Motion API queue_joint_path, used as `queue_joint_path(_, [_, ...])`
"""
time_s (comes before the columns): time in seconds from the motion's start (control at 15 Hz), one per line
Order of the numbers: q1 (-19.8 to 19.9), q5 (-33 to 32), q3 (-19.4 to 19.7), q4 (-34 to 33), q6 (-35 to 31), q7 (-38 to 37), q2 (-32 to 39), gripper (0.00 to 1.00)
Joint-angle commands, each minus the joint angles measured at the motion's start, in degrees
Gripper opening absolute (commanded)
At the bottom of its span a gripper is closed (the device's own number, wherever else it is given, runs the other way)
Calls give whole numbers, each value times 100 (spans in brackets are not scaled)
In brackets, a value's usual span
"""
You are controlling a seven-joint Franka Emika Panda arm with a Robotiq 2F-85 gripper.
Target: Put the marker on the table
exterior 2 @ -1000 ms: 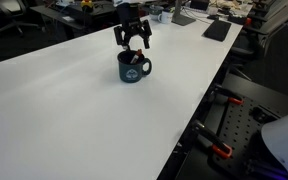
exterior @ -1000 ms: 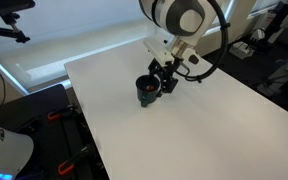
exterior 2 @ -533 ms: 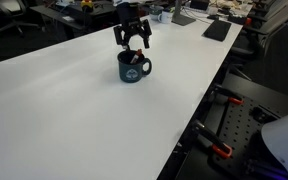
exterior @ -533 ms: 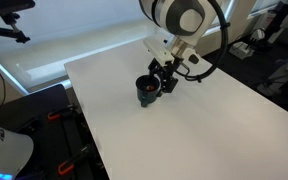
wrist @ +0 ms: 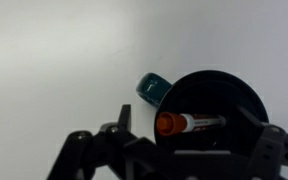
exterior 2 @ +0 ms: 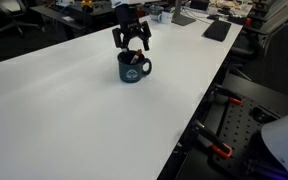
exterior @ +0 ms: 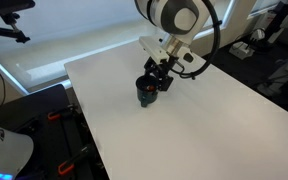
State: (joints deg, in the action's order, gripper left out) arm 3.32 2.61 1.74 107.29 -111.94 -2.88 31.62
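1. Black gripper [exterior 2: 131,41] hangs just above the mug [exterior 2: 132,68], its two fingers [wrist: 117,131] spread wide and clasping nothing.
2. Between those fingers in the wrist view, the marker [wrist: 189,123] lies inside the mug, clear of both.
3. Its long axis runs across the mug's mouth, side to side in the wrist view. The round orange end points toward the side where the teal handle [wrist: 149,88] sticks out, and the paler barrel points the opposite way.
4. The mug stands upright on the white table [exterior: 184,130], a plain matte top (nothing else rests on it nearby).
5. Beyond the far edge are cluttered office desks [exterior 2: 189,14].
6. Count: one marker, one dark mug, one gripper.
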Motion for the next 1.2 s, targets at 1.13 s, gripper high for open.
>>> queue_joint_path(1.13, [-64,8,21,124,6,-27,-26,100])
